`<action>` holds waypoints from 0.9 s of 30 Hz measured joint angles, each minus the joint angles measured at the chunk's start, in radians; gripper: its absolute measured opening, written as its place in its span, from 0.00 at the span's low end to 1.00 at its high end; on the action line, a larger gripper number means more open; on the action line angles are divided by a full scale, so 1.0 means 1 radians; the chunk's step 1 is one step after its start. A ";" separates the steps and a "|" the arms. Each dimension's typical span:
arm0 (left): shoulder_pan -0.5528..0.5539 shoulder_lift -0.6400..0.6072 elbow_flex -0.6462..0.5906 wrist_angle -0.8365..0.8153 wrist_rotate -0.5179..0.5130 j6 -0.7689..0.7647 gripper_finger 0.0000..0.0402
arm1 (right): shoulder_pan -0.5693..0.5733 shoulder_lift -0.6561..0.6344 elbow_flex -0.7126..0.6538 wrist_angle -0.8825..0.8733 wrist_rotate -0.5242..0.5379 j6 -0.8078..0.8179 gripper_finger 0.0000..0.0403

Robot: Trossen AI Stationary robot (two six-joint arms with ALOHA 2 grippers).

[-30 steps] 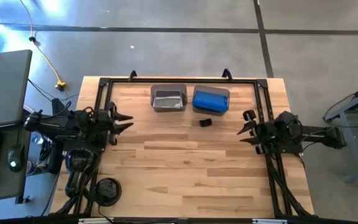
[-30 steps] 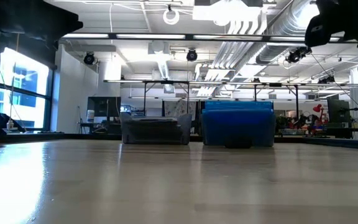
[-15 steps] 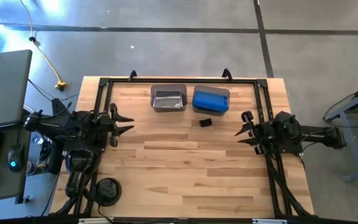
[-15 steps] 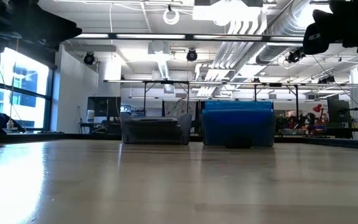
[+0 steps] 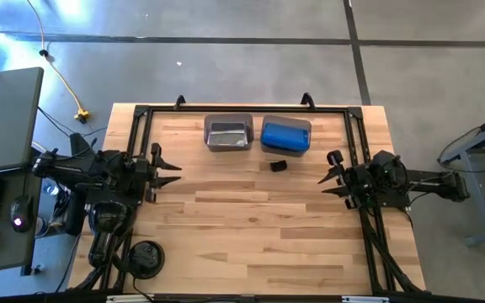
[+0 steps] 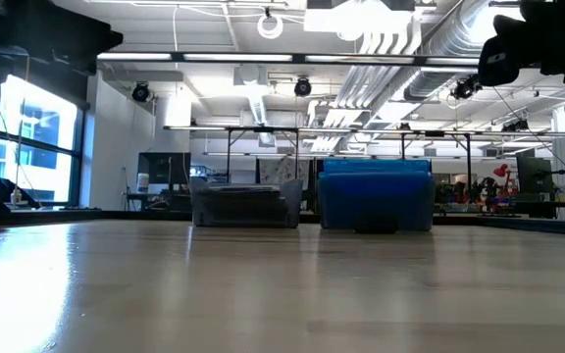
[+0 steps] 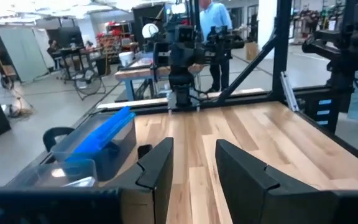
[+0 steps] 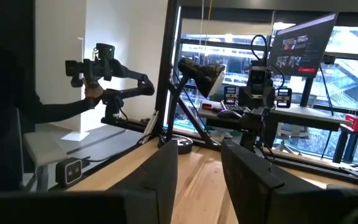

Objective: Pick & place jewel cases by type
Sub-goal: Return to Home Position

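Seems to be the homing step, with sorting apparently done. Shows blue cases (image 5: 285, 135) in the right bin (image 6: 376, 206) at the desk's (image 5: 251, 227) far edge, and other cases (image 5: 228, 135) in the left bin (image 5: 207, 135) beside it. Calls next only for parking. Holds left claw (image 5: 173, 168) open and empty near the left edge, right claw (image 5: 330, 175) likewise near the right.

The desk (image 5: 251, 227) is pale wood planks, smooth, with a soft sheen in the low view; the bin (image 5: 208, 133) is smoky translucent plastic; the blue cases (image 5: 285, 135) look glossy translucent plastic; the frame (image 5: 242, 108) matt black metal; the floor (image 5: 226, 59) smooth grey concrete.
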 joint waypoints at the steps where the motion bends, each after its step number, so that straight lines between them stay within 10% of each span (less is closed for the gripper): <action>1: 0.000 0.000 0.000 0.002 0.002 0.005 0.30 | 0.000 0.000 0.000 0.000 0.000 0.000 0.29; 27: 0.000 -0.007 0.000 -0.077 0.220 0.033 0.30 | 0.000 0.000 0.000 0.000 0.000 0.000 0.29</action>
